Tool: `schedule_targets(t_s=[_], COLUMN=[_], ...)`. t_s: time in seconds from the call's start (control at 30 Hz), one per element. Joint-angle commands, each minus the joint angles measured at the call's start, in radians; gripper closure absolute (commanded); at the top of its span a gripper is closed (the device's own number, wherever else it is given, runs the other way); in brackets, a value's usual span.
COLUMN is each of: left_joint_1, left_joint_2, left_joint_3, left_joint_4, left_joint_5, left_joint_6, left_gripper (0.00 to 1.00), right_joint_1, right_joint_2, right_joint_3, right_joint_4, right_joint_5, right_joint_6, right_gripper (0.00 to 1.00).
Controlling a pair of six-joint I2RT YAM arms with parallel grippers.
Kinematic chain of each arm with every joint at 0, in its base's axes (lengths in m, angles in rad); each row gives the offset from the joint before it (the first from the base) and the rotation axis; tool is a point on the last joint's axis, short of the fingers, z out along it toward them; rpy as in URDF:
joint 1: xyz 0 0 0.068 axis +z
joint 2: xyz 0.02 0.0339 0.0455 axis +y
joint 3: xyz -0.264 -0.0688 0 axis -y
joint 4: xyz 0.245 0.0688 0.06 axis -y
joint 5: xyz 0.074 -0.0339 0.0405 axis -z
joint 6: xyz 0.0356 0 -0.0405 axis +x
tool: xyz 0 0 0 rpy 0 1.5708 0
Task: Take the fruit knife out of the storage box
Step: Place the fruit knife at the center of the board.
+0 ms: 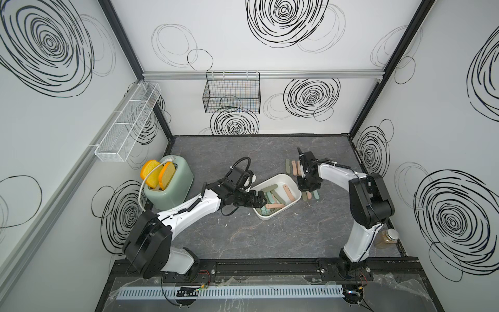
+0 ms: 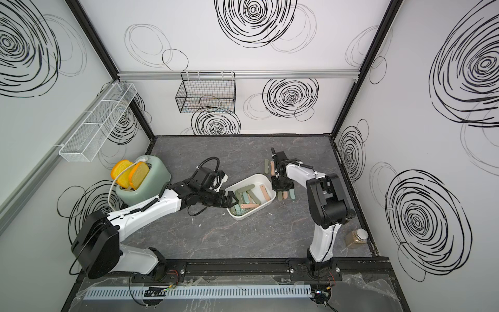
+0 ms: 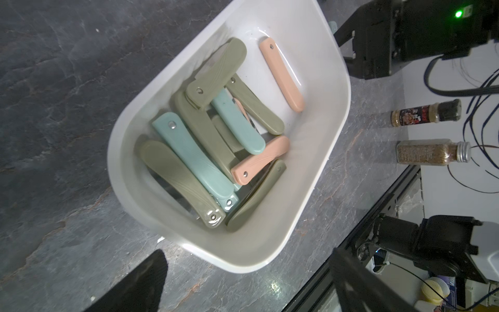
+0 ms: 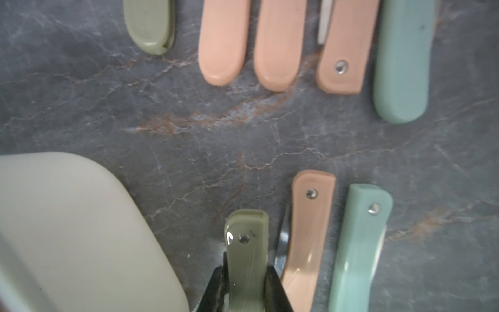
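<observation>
**Right gripper's got an olive knife, just outside the box**

So the right gripper (image 4: 247,274) is pinched onto a folded olive-green fruit knife (image 4: 246,237), one jaw on each side of the handle. It's just outside a corner of the storage box (image 1: 279,178). Can't tell if the knife touches the tabletop (image 4: 189,121). Right beside it a pink knife (image 4: 307,229) and a teal knife (image 4: 356,243) lie flat, and a row of more knives (image 4: 278,46) sits a bit farther from the box. The left gripper (image 1: 261,199) is spread wide with nothing in it, at the box's opposite rim. Inside the box is a pile of folded knives (image 3: 205,140) in olive, teal and pink.
</observation>
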Motion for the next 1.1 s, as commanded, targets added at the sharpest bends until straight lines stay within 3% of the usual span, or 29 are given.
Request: schedule_targets(t_s=[0.0,0.27,0.43,0.77,1.07], left_joint_1=[0.003,0.017,0.025,0.034,0.036], left_joint_2=[-0.005,-0.010,-0.017,-0.035,-0.060], left_joint_3=[-0.004,-0.007,-0.008,-0.016,-0.036], left_joint_4=[0.024,0.014,0.004,0.004,0.014], left_joint_5=[-0.006,-0.001,-0.001,-0.006,-0.015], left_joint_6=[0.014,0.025,0.030,0.021,0.006], left_gripper=[0.02,0.02,0.02,0.02,0.02], right_joint_1=[0.014,0.005,-0.001,0.001,0.096], right_joint_2=[0.013,0.048,0.066,-0.004,-0.082], right_joint_3=[0.027,0.045,0.070,0.111,0.123], right_joint_4=[0.002,-0.006,-0.016,-0.049,-0.055], right_joint_5=[0.005,0.047,0.061,0.081,0.075], right_joint_6=[0.016,0.010,0.013,0.023,0.031], right_gripper=[0.79,0.76,0.68,0.67,0.68])
